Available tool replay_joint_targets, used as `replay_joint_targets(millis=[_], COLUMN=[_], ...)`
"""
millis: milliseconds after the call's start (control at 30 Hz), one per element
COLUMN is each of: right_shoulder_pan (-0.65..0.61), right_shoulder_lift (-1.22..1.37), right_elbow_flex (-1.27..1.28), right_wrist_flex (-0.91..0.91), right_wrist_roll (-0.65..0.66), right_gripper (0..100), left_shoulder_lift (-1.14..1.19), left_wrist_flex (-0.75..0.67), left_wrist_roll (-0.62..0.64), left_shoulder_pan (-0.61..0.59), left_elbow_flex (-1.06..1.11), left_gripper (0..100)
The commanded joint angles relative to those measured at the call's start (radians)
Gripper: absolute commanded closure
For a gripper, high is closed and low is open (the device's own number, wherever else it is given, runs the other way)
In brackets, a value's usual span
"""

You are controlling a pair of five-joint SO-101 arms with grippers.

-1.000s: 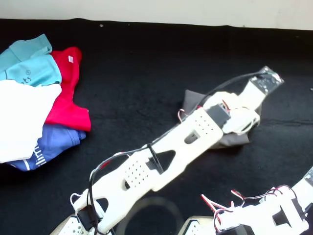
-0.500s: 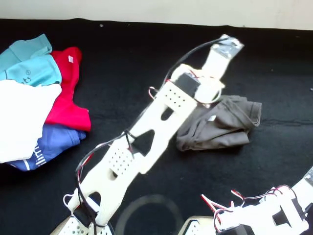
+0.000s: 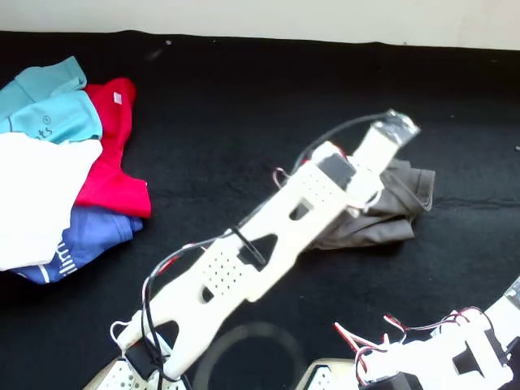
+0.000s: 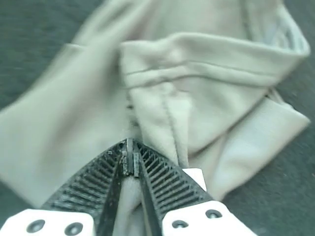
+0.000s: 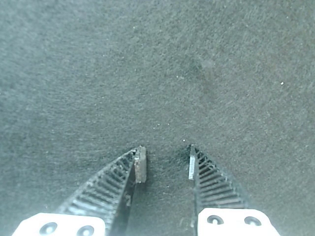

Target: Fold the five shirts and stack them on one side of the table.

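The grey shirt (image 3: 402, 203) lies crumpled on the black surface (image 3: 244, 106), right of its middle and well apart from the other four. Those four are heaped at the left edge toward the far corner: a white shirt (image 3: 32, 195) on top of a blue one (image 3: 101, 236), with a red one (image 3: 114, 162) and a teal one (image 3: 49, 106) beside them. None of them looks folded, so that edge seems to be serving as a waiting heap.

The left arm stretches out over the grey shirt. The left hand (image 4: 129, 160) is clenched with its tips together on a raised fold by a seam, probably to pull that layer flat or turn it over. The right hand (image 5: 165, 164) is released, its jaws apart over bare surface near the near right corner, which keeps it out of the cloth's way.
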Motion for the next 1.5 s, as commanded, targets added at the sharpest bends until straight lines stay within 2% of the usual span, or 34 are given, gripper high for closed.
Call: replay_joint_targets(millis=[0, 167, 433, 567, 700, 867, 1133, 1300, 1467], right_shoulder_pan=[0.007, 0.007, 0.007, 0.007, 0.007, 0.007, 0.007, 0.007, 0.007], right_shoulder_lift=[0.004, 0.004, 0.004, 0.004, 0.004, 0.004, 0.004, 0.004, 0.004], right_elbow_flex=[0.038, 0.038, 0.038, 0.038, 0.038, 0.038, 0.038, 0.038, 0.038], right_wrist_flex=[-0.021, -0.021, -0.021, -0.021, -0.021, -0.021, -0.021, -0.021, -0.021], right_wrist_roll=[0.012, 0.012, 0.012, 0.012, 0.012, 0.012, 0.012, 0.012, 0.012], right_gripper=[84.7, 84.7, 84.7, 84.7, 84.7, 84.7, 84.7, 84.7, 84.7], left_shoulder_lift=[-0.074, -0.107, -0.197, -0.174, -0.058, 0.059, 0.041, 0.001, -0.05], left_wrist_flex=[0.037, 0.123, 0.29, 0.276, 0.164, 0.087, 0.094, 0.149, 0.155], left_wrist_roll=[0.006, 0.006, 0.006, 0.005, 0.005, 0.006, 0.006, 0.006, 0.003], left_shoulder_pan=[0.073, 0.12, 0.101, 0.062, 0.031, 0.065, 0.166, 0.219, 0.185], left_elbow_flex=[-0.008, -0.033, -0.272, -0.275, -0.229, -0.232, -0.232, -0.232, -0.232], left_gripper=[99, 99, 99, 99, 99, 99, 99, 99, 99])
